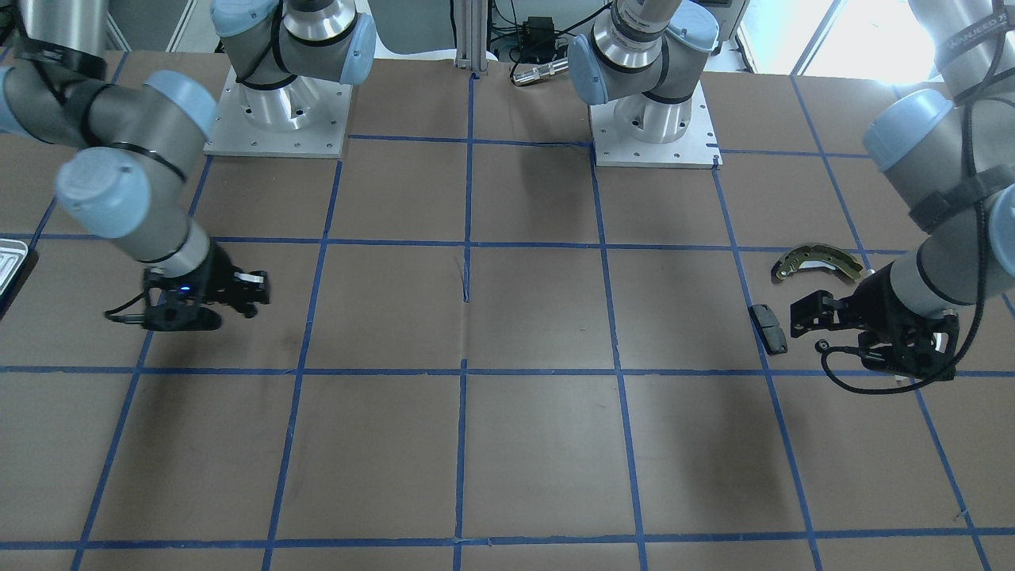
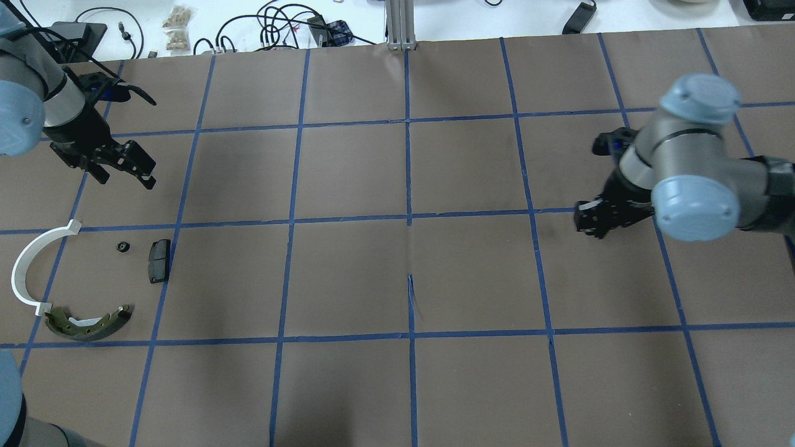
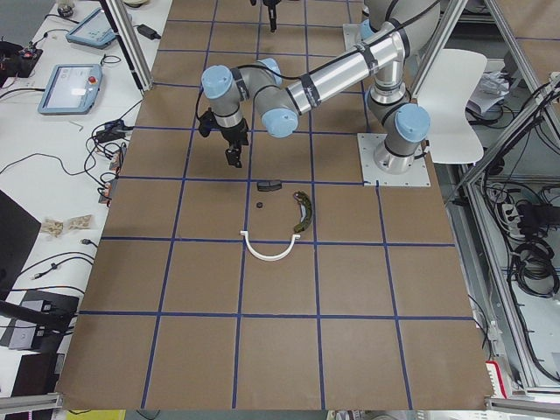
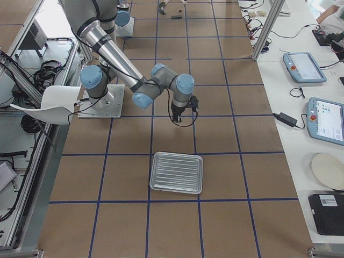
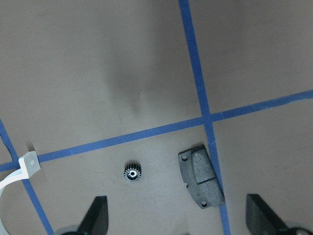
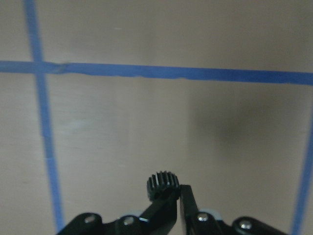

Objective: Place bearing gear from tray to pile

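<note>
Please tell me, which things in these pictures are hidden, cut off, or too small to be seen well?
1. Tray: front-facing view, cut off by the left edge; only a corner shows.
2. Held gear: seen only from the right wrist; overhead, it is lost against the dark right gripper.
3. White arc: left wrist view, cut off by the left edge.
4. Loose gear: overhead, too small to show teeth.

Bystanders only
I see a white plastic chair (image 4: 51,99), a blue-cased touchscreen pendant (image 4: 325,119) — near it, a black power brick (image 4: 285,119).
</note>
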